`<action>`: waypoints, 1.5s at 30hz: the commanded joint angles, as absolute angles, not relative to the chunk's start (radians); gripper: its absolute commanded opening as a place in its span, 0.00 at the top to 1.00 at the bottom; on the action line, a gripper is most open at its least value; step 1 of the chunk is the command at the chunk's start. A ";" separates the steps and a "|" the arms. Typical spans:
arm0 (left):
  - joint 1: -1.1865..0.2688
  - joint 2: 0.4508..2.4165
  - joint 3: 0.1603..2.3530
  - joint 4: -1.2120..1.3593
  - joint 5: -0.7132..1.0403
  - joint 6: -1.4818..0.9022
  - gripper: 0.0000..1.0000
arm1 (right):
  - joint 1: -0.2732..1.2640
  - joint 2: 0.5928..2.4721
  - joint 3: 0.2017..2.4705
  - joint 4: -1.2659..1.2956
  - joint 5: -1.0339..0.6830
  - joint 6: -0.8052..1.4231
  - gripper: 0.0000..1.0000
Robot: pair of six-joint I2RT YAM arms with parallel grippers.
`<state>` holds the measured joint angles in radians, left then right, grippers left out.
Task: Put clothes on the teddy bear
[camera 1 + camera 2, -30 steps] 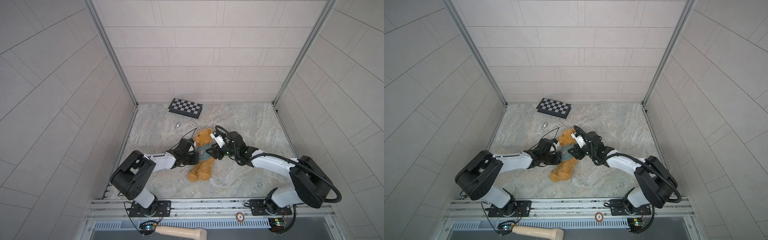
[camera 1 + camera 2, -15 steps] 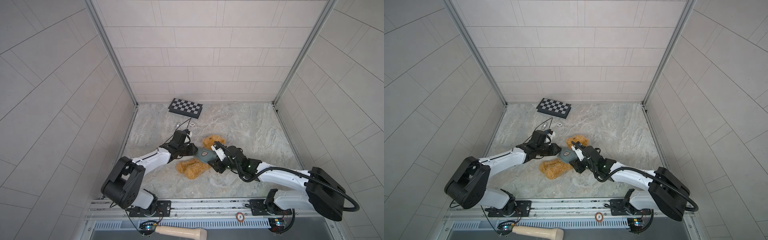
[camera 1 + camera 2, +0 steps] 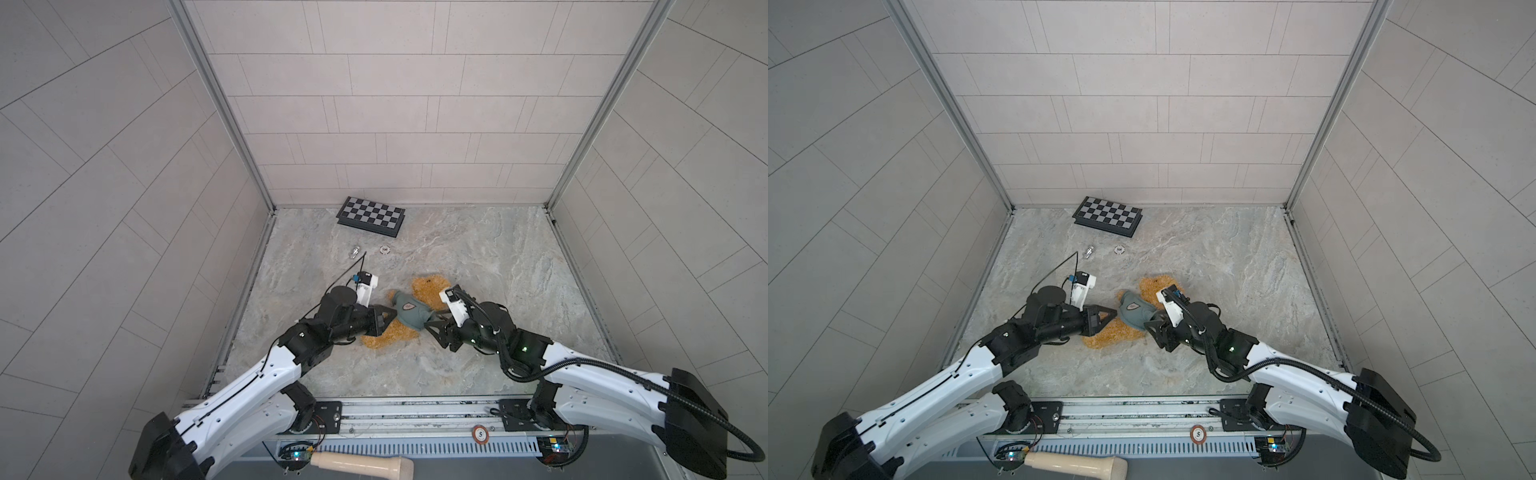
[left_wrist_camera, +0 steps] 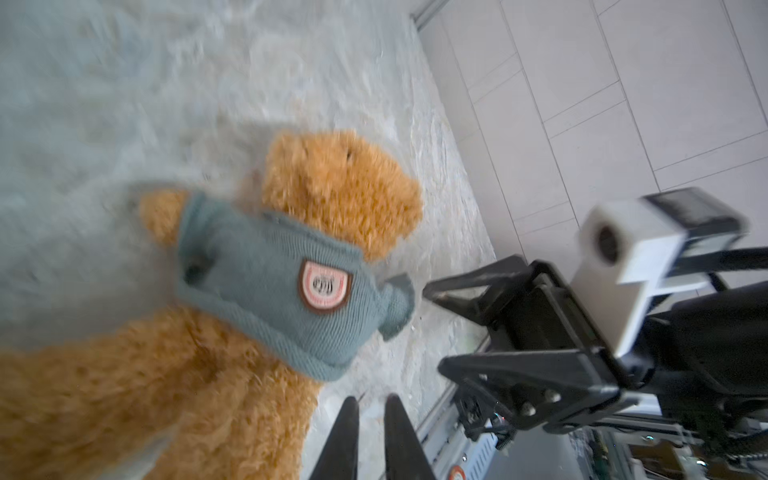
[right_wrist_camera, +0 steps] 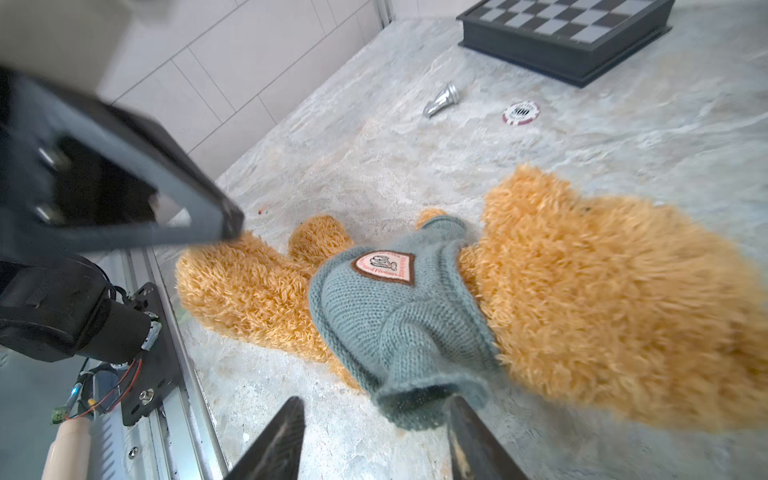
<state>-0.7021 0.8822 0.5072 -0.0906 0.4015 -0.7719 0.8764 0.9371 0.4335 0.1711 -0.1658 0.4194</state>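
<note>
The teddy bear (image 3: 426, 289) (image 3: 1152, 286) is lying on the grey marbled bench (image 3: 498, 257) just below the centre of both top views. Its head is pointing toward the upper right and its legs are trailing toward the lower left. It is wearing a grey-green knitted sweater (image 3: 409, 313) (image 4: 266, 286) (image 5: 399, 307) with a shield badge (image 5: 384, 266) on the chest.

The left gripper (image 3: 388, 316) (image 4: 372, 405) is reaching in from the left, just beside the sweater and above the legs. Its jaws are sitting almost pressed together with nothing between them.

The right gripper (image 3: 434, 328) (image 5: 376, 401) is coming in from the right with its jaws spread. The open cuff (image 5: 428, 401) of one sleeve is lying between them, against one finger only.

Near the back wall, in the upper middle of the frame, a chessboard (image 3: 371, 216) is resting. A silver chess piece (image 3: 354, 252) and a poker chip (image 3: 385, 249) are lying just in front of it.
</note>
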 commanded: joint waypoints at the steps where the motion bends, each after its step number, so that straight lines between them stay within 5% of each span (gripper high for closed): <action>1: -0.724 0.905 0.470 0.022 0.389 -0.898 0.96 | 0.920 0.883 0.405 0.149 -0.085 0.339 0.41; 20: -0.724 1.085 0.412 0.162 0.345 -0.858 1.00 | 1.025 1.224 0.594 0.133 0.210 0.104 0.49; 27: -0.723 1.125 0.434 0.193 0.353 -0.843 1.00 | 1.023 1.292 0.609 0.161 0.165 0.086 0.62; 30: -0.724 1.139 0.433 0.225 0.354 -0.842 1.00 | 1.023 1.289 0.604 0.161 0.149 0.067 0.61; 35: -0.723 1.165 0.430 0.268 0.354 -0.840 1.00 | 1.025 1.282 0.575 0.202 0.114 0.061 0.43; 45: -0.723 1.176 0.426 0.310 0.364 -0.852 1.00 | 1.002 1.343 0.575 0.264 0.212 0.077 0.58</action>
